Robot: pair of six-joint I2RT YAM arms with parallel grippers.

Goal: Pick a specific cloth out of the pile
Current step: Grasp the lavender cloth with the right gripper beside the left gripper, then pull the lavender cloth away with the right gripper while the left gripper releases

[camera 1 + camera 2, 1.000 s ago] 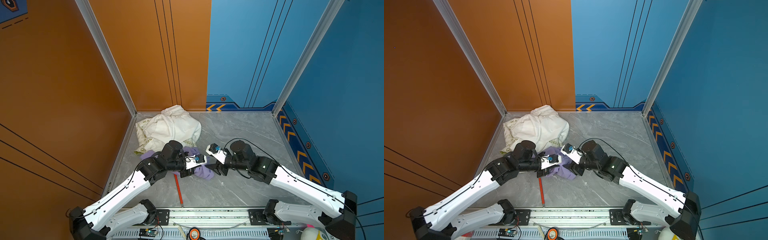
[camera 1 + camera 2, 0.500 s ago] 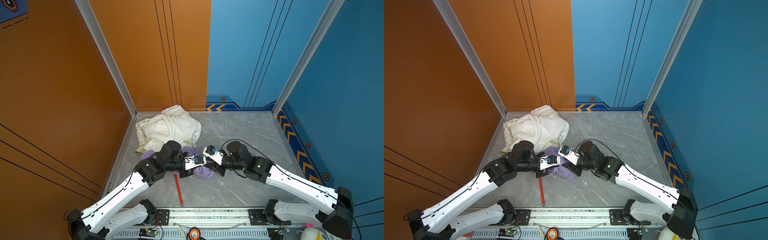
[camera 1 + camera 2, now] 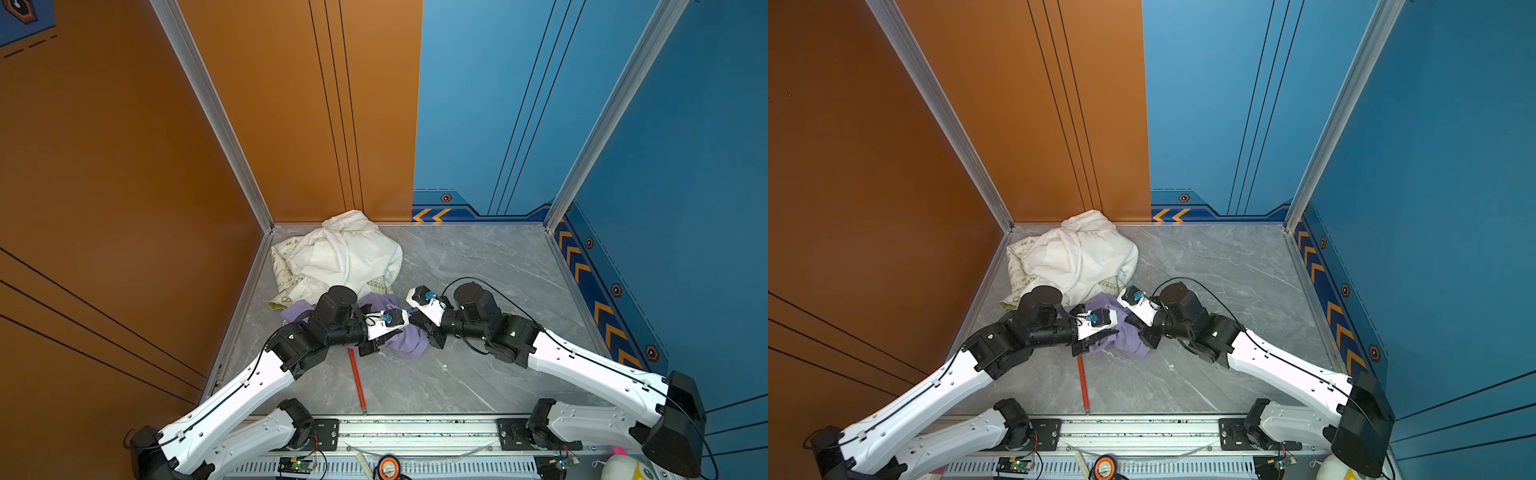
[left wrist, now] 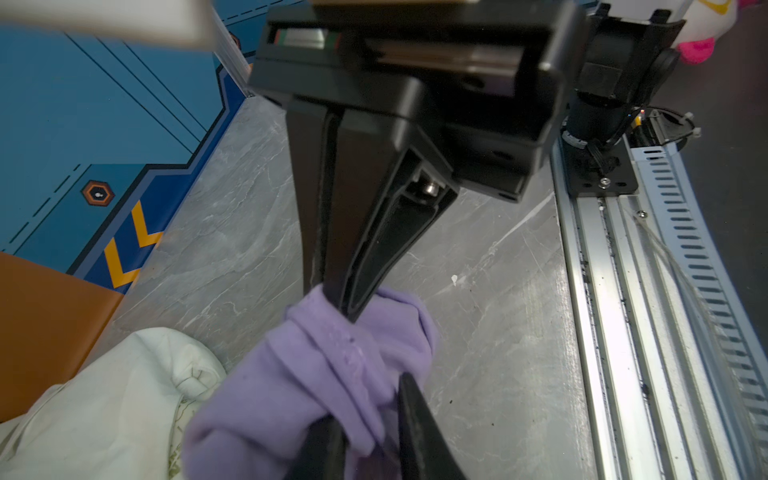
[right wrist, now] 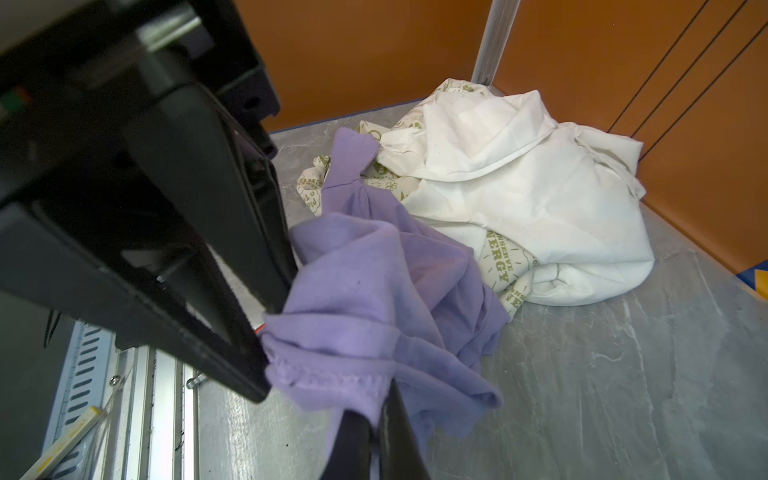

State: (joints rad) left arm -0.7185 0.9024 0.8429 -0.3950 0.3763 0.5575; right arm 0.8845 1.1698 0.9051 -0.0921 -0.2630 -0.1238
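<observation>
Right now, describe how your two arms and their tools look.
Both the left arm and right arm have long white shells and black rounded joints. The left tool and right tool each have a white housing with a blue spot and black, tapering fingers. A small green light glows on a black joint of the right arm.

Your left arm (image 3: 249, 386) and right arm (image 3: 590, 370) wear white shells on the long links, with black drum-shaped joints between. A thin black cable (image 3: 467, 278) runs along each. Each wrist block is white with a blue knob (image 3: 387, 318). You'll see the left gripper (image 4: 365, 399) and right gripper (image 4: 345, 309) have black, tapered, hollow-ribbed fingers and a silver screw (image 4: 430, 189).
</observation>
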